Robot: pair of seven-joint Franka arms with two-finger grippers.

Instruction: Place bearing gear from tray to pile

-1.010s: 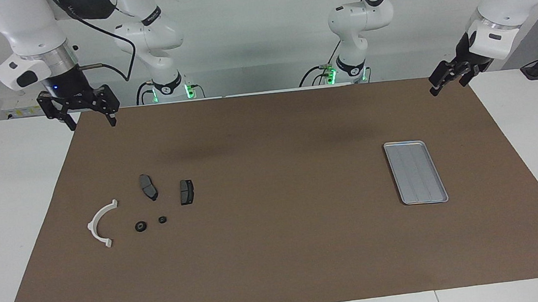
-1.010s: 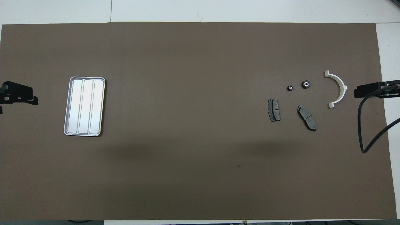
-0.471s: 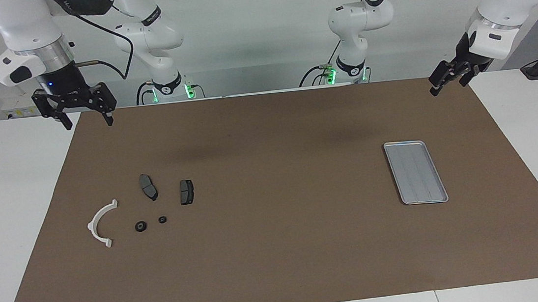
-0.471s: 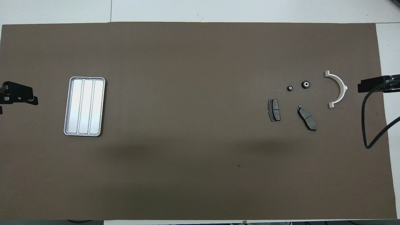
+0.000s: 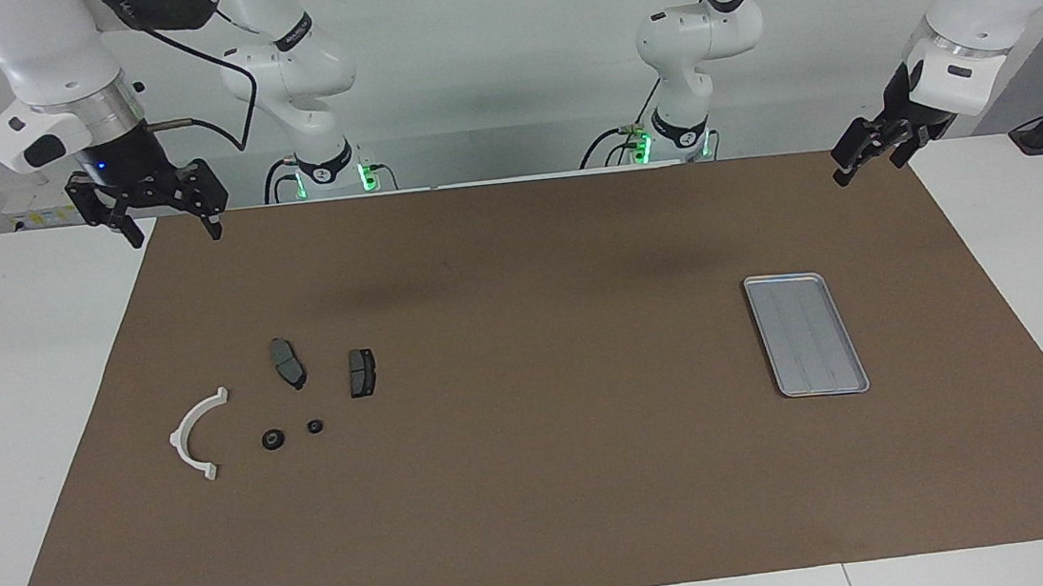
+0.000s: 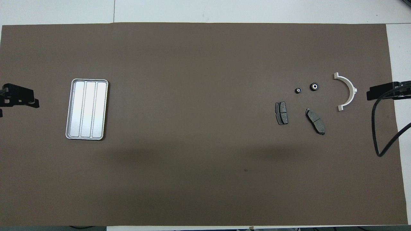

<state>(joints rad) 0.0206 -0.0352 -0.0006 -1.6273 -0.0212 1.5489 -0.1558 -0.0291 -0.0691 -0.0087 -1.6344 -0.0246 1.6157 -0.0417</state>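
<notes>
The silver ridged tray (image 5: 807, 332) (image 6: 86, 109) lies toward the left arm's end of the table, and nothing lies in it. At the right arm's end is the pile: a white half-ring bracket (image 5: 196, 434) (image 6: 347, 91), two dark brake pads (image 5: 287, 361) (image 5: 361, 373), and two small black round bearing gears (image 5: 273, 439) (image 5: 315, 426) (image 6: 314, 86) (image 6: 298, 90). My right gripper (image 5: 175, 236) (image 6: 379, 92) hangs open and holds nothing, high over the mat's short edge at its end of the table. At the mat's short edge at the tray's end, my left gripper (image 5: 865, 166) (image 6: 21, 98) waits open, also with nothing in it.
A brown mat (image 5: 549, 482) covers most of the white table (image 5: 13, 380). A black cable (image 6: 377, 128) loops down from the right arm over the mat's edge.
My right gripper has barely moved. The left arm and all the parts have stayed put.
</notes>
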